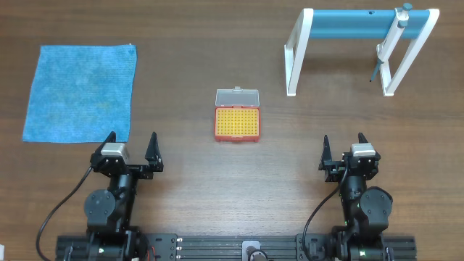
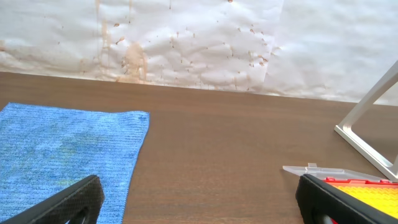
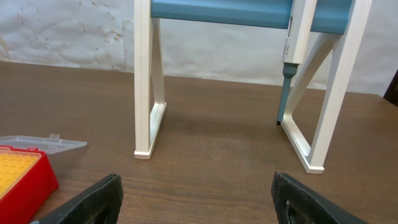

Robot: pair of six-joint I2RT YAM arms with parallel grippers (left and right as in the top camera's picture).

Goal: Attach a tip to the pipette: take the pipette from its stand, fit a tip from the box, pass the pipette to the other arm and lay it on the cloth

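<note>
While two grippers [image 1: 132, 138] [image 1: 344, 139] gape empty, one pipette [image 1: 388, 47] hangs, one tip box [image 1: 237, 123], one cloth [image 1: 80, 94].

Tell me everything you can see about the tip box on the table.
The tip box is a small rectangular box with a red-orange base, plastic by its look, holding a full grid of yellow tips. Its clear lid is folded open toward the far side. It sits flat on the brown table, about midway between the blue cloth and the stand. Only the table touches it.
</note>
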